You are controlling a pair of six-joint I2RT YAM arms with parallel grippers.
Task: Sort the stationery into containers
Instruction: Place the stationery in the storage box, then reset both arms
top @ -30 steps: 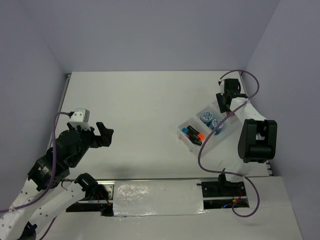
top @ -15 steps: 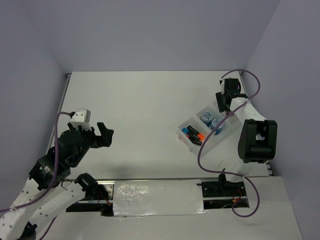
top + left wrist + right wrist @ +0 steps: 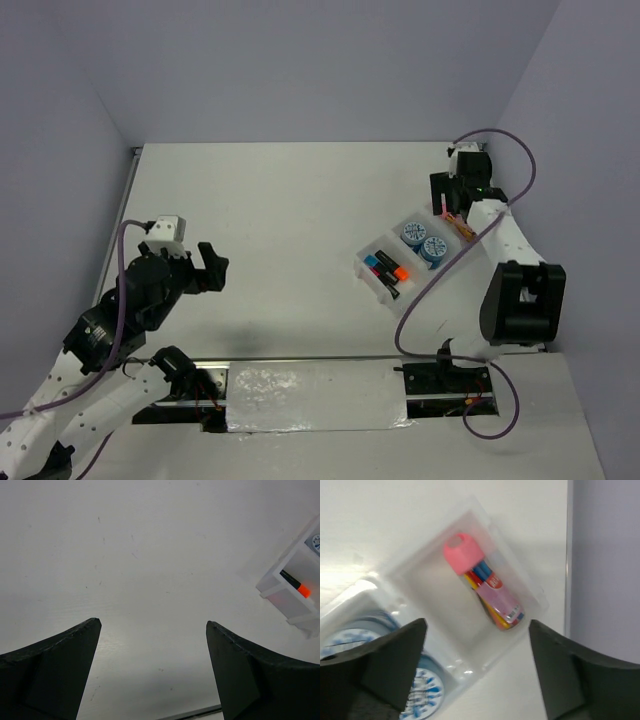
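Note:
The translucent tray sits at the table's right side. Its near-left compartment holds the black markers, and two blue-white discs fill the middle one. In the end compartment by the wall lies the pink-capped tube, on its side and free of the fingers. My right gripper hovers open above that compartment; from above, the right gripper is just beyond the tube. At the near left, my left gripper stands open over bare table, and the left wrist view shows nothing in the left gripper.
The purple side wall stands close beside the tray's end compartment. The right arm's purple cable loops past the tray's near corner. A taped strip runs along the near edge between the arm bases. An orange-capped marker shows at the left wrist view's right edge.
My right gripper has opened and let go of the pink-capped tube, which now lies in the end compartment; the gripper drew back toward the far side. The left arm barely shifted.

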